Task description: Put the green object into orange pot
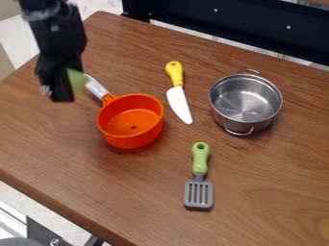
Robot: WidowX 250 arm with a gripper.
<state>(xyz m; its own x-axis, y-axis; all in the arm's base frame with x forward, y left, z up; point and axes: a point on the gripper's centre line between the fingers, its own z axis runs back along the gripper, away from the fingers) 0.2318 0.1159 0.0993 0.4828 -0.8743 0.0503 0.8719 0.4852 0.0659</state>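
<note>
You are pinching the green object (77, 80) in the pincer (61, 90); the transfer is calling for centering above the orange pot (132, 139).

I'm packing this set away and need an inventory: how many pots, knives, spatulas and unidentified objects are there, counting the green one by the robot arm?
Pots: 2 (orange pot, steel pot)
Knife: 1
Spatula: 1
Green object: 1
Total: 5
</note>
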